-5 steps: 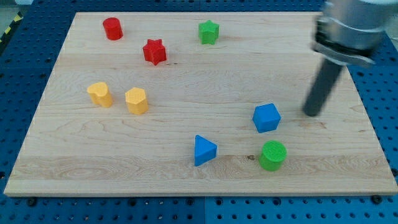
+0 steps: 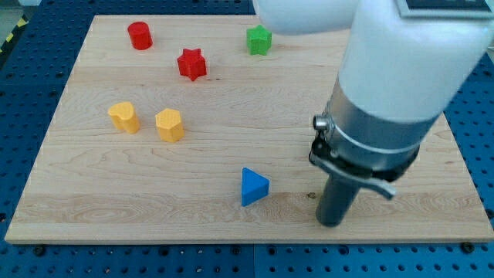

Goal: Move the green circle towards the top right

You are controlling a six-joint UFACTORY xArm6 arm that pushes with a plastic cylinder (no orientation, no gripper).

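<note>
The green circle does not show in the camera view; the arm and rod cover the spot near the view's bottom right. My tip [image 2: 333, 223] rests on the wooden board [image 2: 154, 193] near its bottom edge, right of the blue triangle [image 2: 253, 186]. The arm's wide white and grey body fills the view's right side above the rod.
A red cylinder [image 2: 140, 35], a red star [image 2: 191, 64] and a green star [image 2: 259, 39] stand near the view's top. A yellow heart [image 2: 123, 116] and a yellow hexagon [image 2: 169, 124] stand side by side at the left.
The rod has moved from the board's right side down and left to the bottom edge. The arm now hides the green circle and the blue cube, which showed before.
</note>
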